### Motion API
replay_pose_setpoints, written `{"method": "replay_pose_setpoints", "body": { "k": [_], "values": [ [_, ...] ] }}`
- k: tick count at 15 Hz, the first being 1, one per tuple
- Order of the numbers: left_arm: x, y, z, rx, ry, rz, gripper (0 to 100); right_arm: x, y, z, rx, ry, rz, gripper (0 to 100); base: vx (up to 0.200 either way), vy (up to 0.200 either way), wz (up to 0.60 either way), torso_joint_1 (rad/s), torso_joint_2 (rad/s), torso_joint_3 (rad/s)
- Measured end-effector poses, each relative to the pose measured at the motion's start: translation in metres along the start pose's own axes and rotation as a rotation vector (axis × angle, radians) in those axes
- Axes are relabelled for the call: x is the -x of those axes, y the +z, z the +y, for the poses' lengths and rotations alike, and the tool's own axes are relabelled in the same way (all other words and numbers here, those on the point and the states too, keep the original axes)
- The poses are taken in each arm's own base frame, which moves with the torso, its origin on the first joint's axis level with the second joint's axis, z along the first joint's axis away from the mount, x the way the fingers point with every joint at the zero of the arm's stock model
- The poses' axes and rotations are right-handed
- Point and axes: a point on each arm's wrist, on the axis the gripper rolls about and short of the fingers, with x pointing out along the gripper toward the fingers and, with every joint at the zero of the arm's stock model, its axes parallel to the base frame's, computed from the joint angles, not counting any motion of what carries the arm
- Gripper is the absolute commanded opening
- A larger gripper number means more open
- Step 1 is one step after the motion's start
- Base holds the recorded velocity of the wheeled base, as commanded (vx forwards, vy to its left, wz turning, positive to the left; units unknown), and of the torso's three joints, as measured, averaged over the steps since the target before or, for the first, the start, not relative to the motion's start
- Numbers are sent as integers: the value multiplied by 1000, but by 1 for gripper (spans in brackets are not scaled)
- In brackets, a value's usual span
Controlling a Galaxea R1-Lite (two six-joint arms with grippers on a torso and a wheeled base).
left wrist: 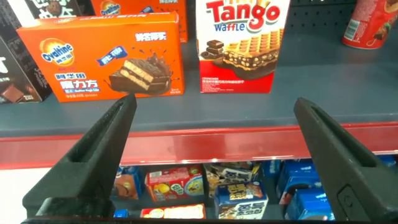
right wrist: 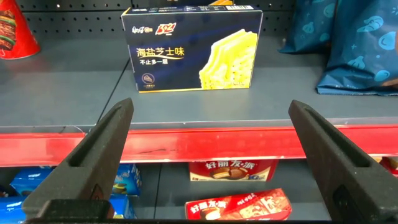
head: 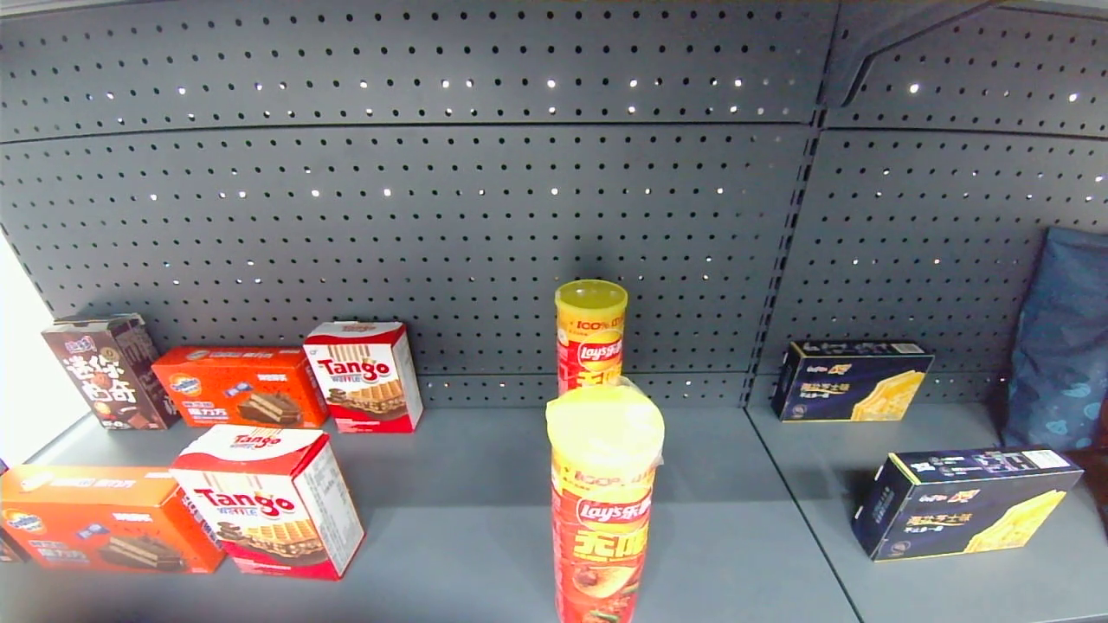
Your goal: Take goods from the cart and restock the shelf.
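The grey shelf (head: 485,484) holds two red chip cans with yellow lids, one at the back (head: 591,337) and one at the front (head: 603,502). My left gripper (left wrist: 214,102) is open in front of the shelf's red edge (left wrist: 186,146), facing an orange chocolate box (left wrist: 102,56) and a Tango waffle box (left wrist: 241,46). My right gripper (right wrist: 211,104) is open too, level with the red edge (right wrist: 199,143) and facing a dark blue cracker box (right wrist: 193,50). Nothing is between either pair of fingers.
On the left stand a brown box (head: 108,370), orange boxes (head: 234,385) (head: 95,517) and Tango boxes (head: 368,374) (head: 273,500). On the right are dark blue boxes (head: 853,379) (head: 965,500) and a blue bag (head: 1060,342). Packed goods (left wrist: 174,183) fill the lower shelf.
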Motion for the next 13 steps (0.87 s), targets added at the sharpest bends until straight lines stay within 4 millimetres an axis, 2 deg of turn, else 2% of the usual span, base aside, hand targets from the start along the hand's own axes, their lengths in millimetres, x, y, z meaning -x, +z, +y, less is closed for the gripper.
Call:
{"method": "replay_pose_setpoints", "body": {
  "k": [13],
  "values": [
    [0, 0, 0, 2, 6, 0, 100, 0, 0, 0, 2, 0, 0, 100, 0, 0, 0, 0, 0, 0]
  ]
}}
